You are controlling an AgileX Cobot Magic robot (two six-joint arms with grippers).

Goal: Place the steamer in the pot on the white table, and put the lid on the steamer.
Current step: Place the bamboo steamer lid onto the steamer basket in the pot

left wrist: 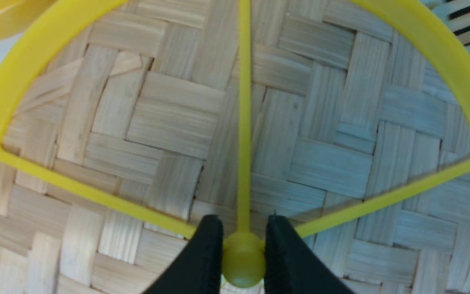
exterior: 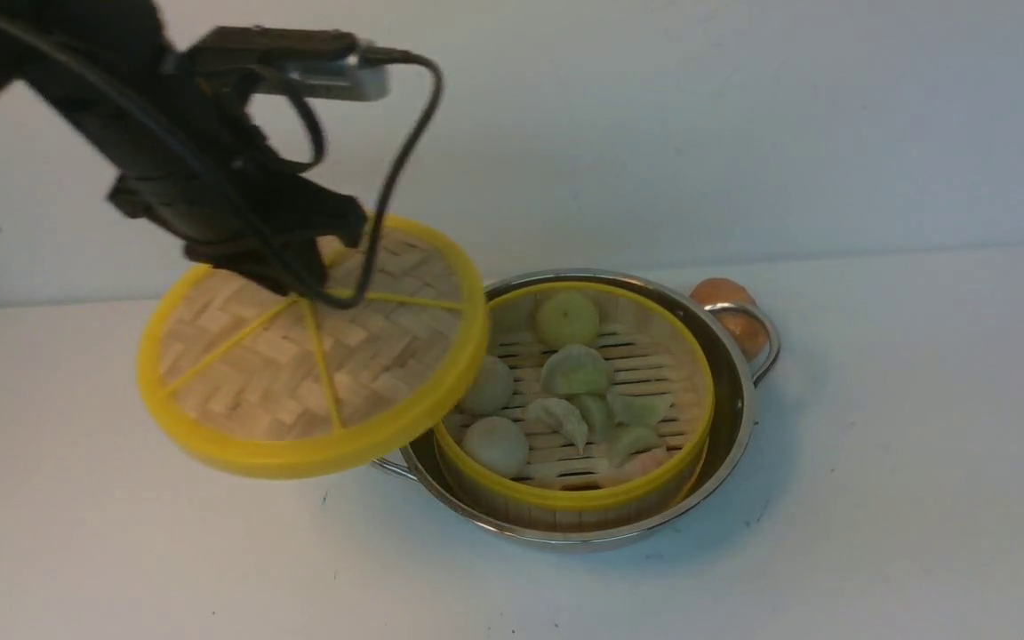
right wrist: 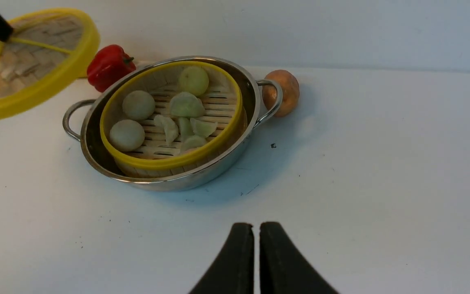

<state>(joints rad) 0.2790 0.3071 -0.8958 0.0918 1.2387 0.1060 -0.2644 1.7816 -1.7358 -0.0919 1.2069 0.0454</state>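
Left gripper (left wrist: 243,221) clamped on the knob (left wrist: 243,265) of the tilted, raised lid (exterior: 299,382). Steamer (exterior: 565,500) sits in pot (exterior: 729,418) on counter (exterior: 921,498). Right gripper (right wrist: 256,228) nearly together, holding nothing.

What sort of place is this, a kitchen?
Probably a robot test bench dressed as a kitchen, not a real one: a plain white table against a blank wall, a steamer of toy-looking dumplings in a steel pot, and the robot's left hand holding the lid.
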